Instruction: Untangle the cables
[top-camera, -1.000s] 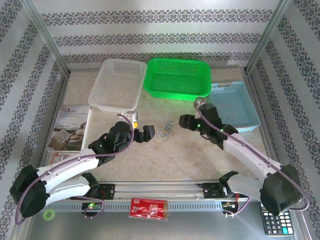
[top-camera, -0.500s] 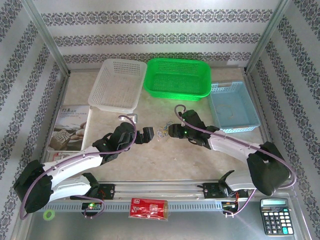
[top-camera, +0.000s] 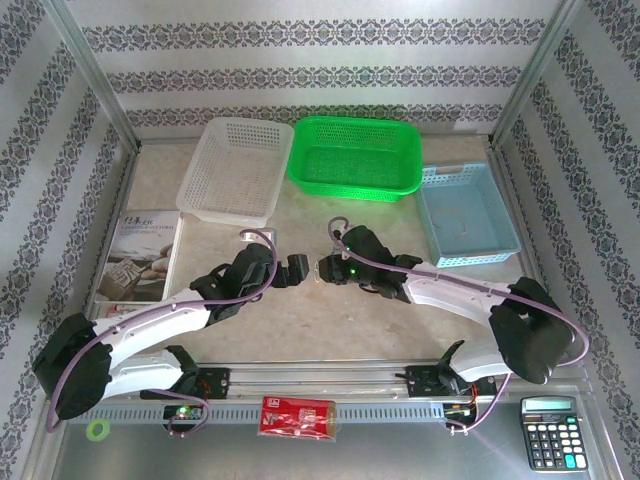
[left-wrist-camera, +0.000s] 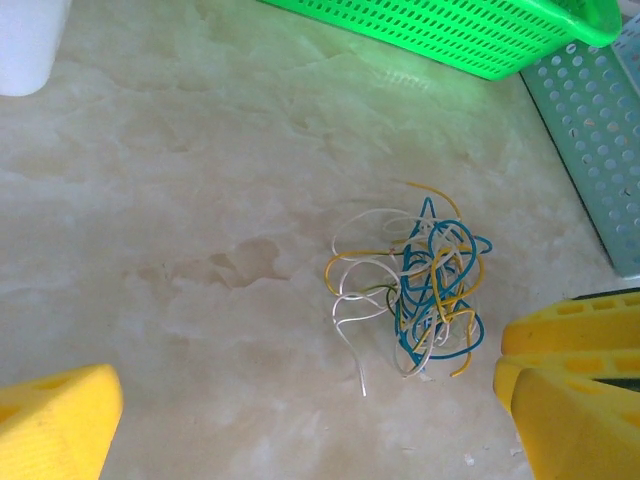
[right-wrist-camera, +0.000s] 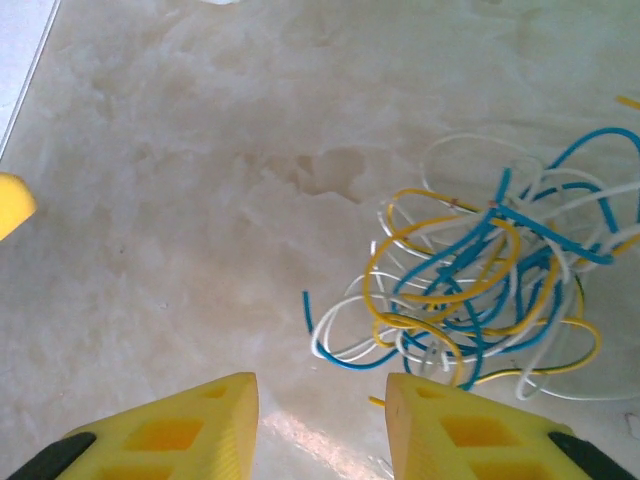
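The cables (left-wrist-camera: 415, 290) lie in one loose tangle of blue, yellow and white wires on the marble tabletop, and show closer in the right wrist view (right-wrist-camera: 480, 290). My left gripper (top-camera: 299, 268) is open wide just left of the tangle; the left wrist view has its gap (left-wrist-camera: 310, 430) short of the wires, and a white end points toward it. My right gripper (top-camera: 328, 268) is open with nothing between its yellow fingers (right-wrist-camera: 170, 430). Its gap (right-wrist-camera: 320, 420) sits just short of a blue loop, with the tangle ahead and to the right.
A white basket (top-camera: 235, 170), a green basket (top-camera: 355, 155) and a blue basket (top-camera: 465, 215) line the back. A booklet (top-camera: 135, 255) lies at the left. Along the front rail are a red packet (top-camera: 298, 415), a green ring (top-camera: 97, 430) and a calculator (top-camera: 548, 430).
My right arm has swung left from beside the blue basket to the tangle, its jaws narrowing. The left arm has crept slightly closer; its jaws have stayed wide.
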